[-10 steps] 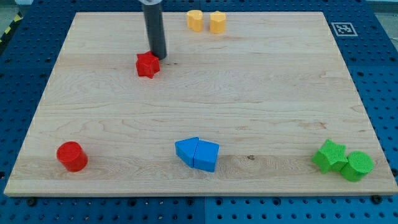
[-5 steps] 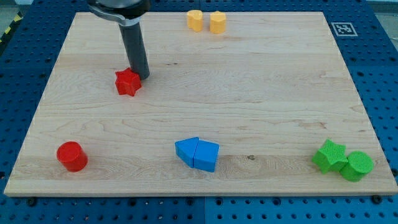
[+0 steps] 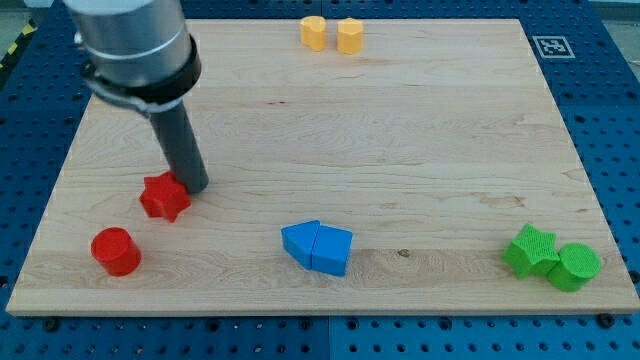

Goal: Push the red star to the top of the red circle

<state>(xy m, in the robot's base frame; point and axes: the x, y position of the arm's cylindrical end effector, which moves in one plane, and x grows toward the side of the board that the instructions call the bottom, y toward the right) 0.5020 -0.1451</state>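
Note:
The red star [image 3: 165, 198] lies on the wooden board [image 3: 400, 150] at the view's lower left. My tip [image 3: 195, 186] touches the star's upper right side. The red circle [image 3: 116, 251] stands below and to the left of the star, a short gap apart from it. The arm's grey body rises from the rod toward the view's top left.
Two yellow blocks [image 3: 331, 34] stand side by side at the view's top edge. Two blue blocks [image 3: 318, 247] touch each other at the bottom middle. A green star [image 3: 530, 249] and a green cylinder [image 3: 575, 266] touch at the bottom right corner.
My tip has moved down and to the left across the board, pushing the red star with it from the upper left toward the red circle. The other blocks have not moved.

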